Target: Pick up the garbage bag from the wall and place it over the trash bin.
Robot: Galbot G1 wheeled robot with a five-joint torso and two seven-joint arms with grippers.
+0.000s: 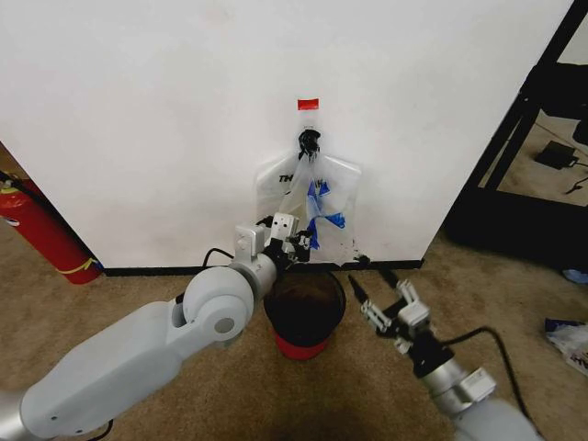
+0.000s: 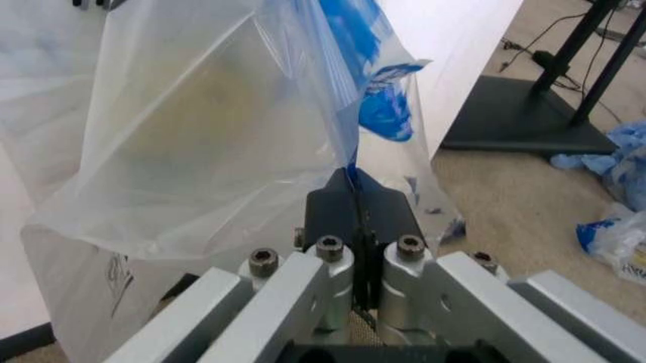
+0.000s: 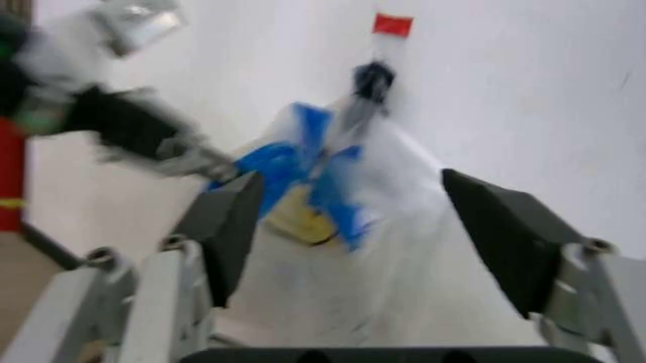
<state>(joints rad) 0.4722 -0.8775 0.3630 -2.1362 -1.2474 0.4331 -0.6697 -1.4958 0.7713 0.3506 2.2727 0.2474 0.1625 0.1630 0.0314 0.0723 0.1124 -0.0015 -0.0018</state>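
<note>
Left gripper pinches the hanging bag at the wall; the right one waits open beside the bin.

Head view: the garbage bag (image 1: 317,197) hangs from the black hook (image 1: 310,141) on the wall (image 1: 165,110), under a red tape strip (image 1: 308,104), directly above the trash bin (image 1: 304,310). The left gripper (image 1: 296,241) reaches the bag's lower blue part; the right gripper (image 1: 372,294) hovers near the bin's rim. To free the bag cleanly, lifting the handles up off the hook looks wiser than dragging the thin film downward.
Left wrist view: the left gripper (image 2: 358,198) has its jaws pressed together on a fold of the garbage bag (image 2: 202,128).
Right wrist view: the right gripper (image 3: 349,219) stands wide apart, holding nothing, pointed at the garbage bag (image 3: 333,181).
</note>
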